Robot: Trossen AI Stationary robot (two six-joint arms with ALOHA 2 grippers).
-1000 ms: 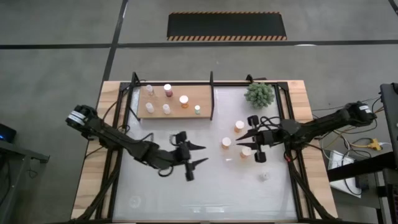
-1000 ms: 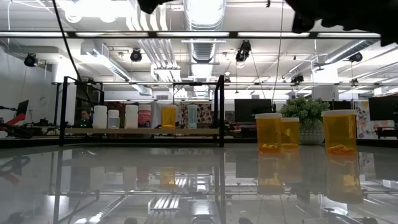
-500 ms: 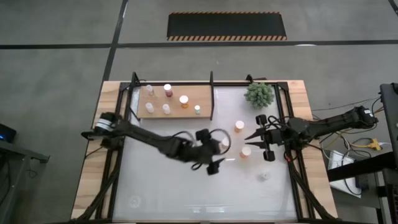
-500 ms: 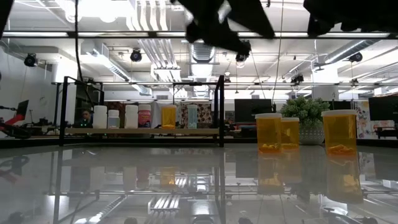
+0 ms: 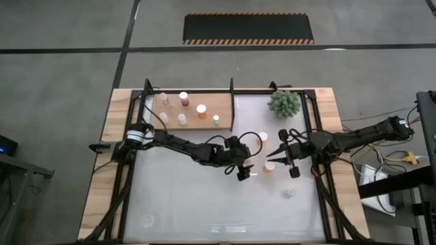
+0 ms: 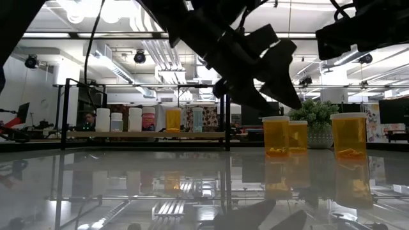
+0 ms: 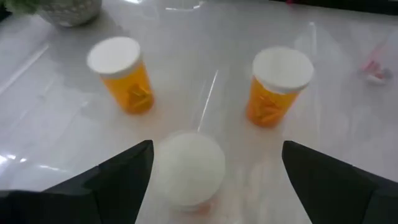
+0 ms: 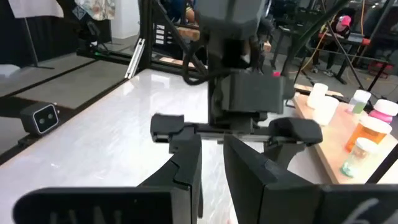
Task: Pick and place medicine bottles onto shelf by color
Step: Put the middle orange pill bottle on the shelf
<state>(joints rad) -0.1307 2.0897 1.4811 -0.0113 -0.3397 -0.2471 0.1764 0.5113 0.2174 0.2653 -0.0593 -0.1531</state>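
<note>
The left arm's dark two-finger gripper (image 7: 211, 171) hangs over the middle of the white tabletop (image 5: 184, 197) with its fingers spread wide and nothing in them. Right between the fingers stands a small orange medicine bottle with a pale round cap (image 7: 188, 168). I think this is the reach-in step, just before a grab. Next the gripper needs to go lower so the fingers pass on both sides of the cap, then press together.

Two more orange bottles stand farther off, one (image 7: 121, 74) near the spiky green plant (image 5: 284, 103) and another (image 7: 278, 87) beside it. They are apart from the target, so there is room for the fingers.

The right arm's gripper (image 5: 274, 154) waits close by on its own side, fingers pressed nearly together. It looks empty, but I cannot be sure from here. It is near, so the left arm should lift straight up first.

The light-brown wooden shelf board with black frame bars (image 5: 221, 102) sits at the far left corner. An orange bottle (image 5: 201, 109) already stands there among white ones, with open table on the way.
</note>
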